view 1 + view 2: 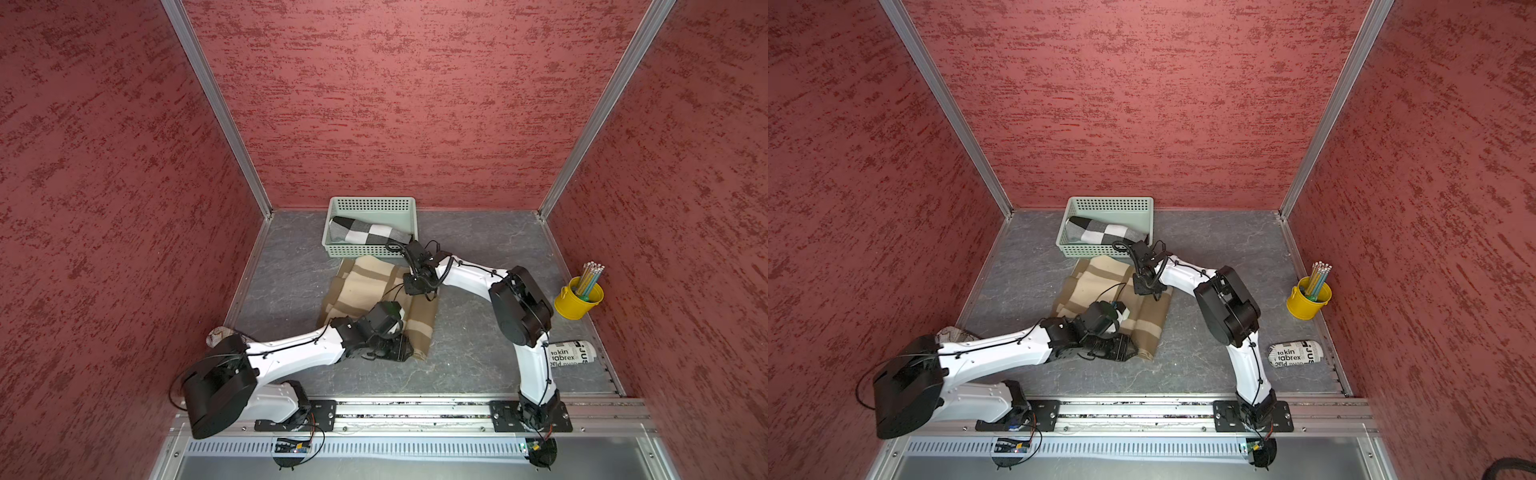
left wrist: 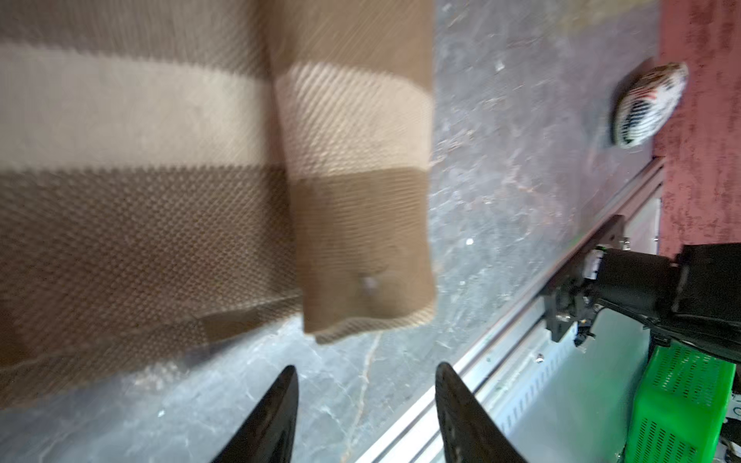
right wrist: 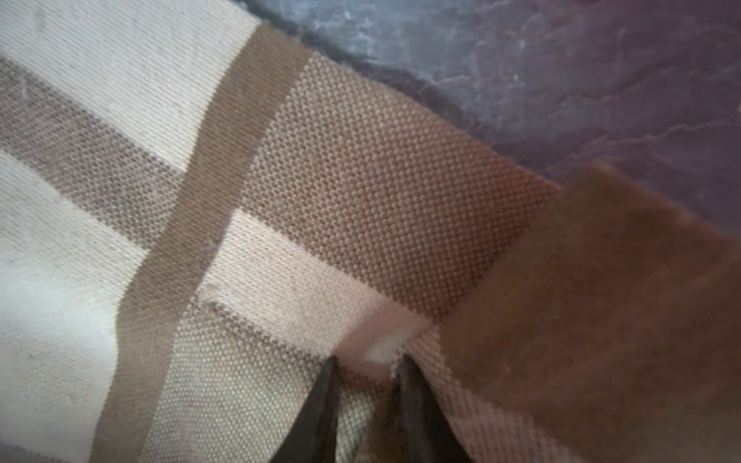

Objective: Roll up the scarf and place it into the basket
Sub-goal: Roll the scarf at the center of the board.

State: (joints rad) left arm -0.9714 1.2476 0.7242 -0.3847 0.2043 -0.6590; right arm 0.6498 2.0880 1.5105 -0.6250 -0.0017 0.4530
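The scarf [image 1: 361, 286], beige with brown bands, lies folded flat on the grey marbled surface [image 1: 478, 249], about midway between its left and right edges. It is not rolled and not in the basket. Its far end reaches almost to the near wall of the basket [image 1: 357, 250], a pale mint-green tray with perforated sides that stands against the far edge of the surface. We cannot tell whether cloth and wall touch. Inside the basket lies a checked roll of cloth [image 1: 365, 232] in black, grey and white, running the length of the tray.

The right gripper [image 3: 369, 362] is set down on the scarf near its far right corner. In the right wrist view we see its fingers only slightly parted, with their tips against the weave. We cannot tell whether a fold is caught between them.

The left gripper [image 2: 365, 371] sits low at the near edge of the scarf. Its fingers stand well apart and hold nothing, with bare surface showing between them.

By the right edge stands a yellow bucket [image 1: 577, 301] of pencils. Nearer the near right corner lies a white roll printed with black lettering [image 1: 571, 353].
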